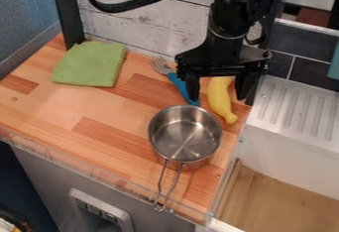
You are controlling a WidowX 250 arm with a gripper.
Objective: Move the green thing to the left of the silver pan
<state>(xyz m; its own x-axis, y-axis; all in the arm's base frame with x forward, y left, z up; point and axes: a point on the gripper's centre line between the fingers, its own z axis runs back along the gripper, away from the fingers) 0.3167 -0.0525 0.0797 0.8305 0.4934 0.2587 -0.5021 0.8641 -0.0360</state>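
Fingers (pixel 193 88) parted over the banana, green cloth out of my grasp

Both fingers of my gripper (pixel 220 96) hang well apart, with nothing clamped between them. Seen from the camera, the yellow banana (pixel 218 95) lies in the gap; how high I am above it, I cannot tell. The green cloth (pixel 90 63) is spread at the back left of the wooden counter (pixel 63 109), behind and to the left of the silver pan (pixel 185 134), well apart from it.

Closing straight down from here, I would likely pinch the banana, the wrong thing. A low sideways path to the cloth could sweep the blue-handled fork (pixel 180 86), whose handle lies close to one of my fingers. The cloth looks thin and flat, so a shallow pinch could slide off, while pressing too deep could scuff the wood. Coming back, a dangling corner might drag on the counter or snag the pan, turning it by its long handle (pixel 163 186). Set too far forward, the cloth could droop over the front edge.

I count one cloth, one pan with one looped handle, one banana, one fork, and two fingers of mine.
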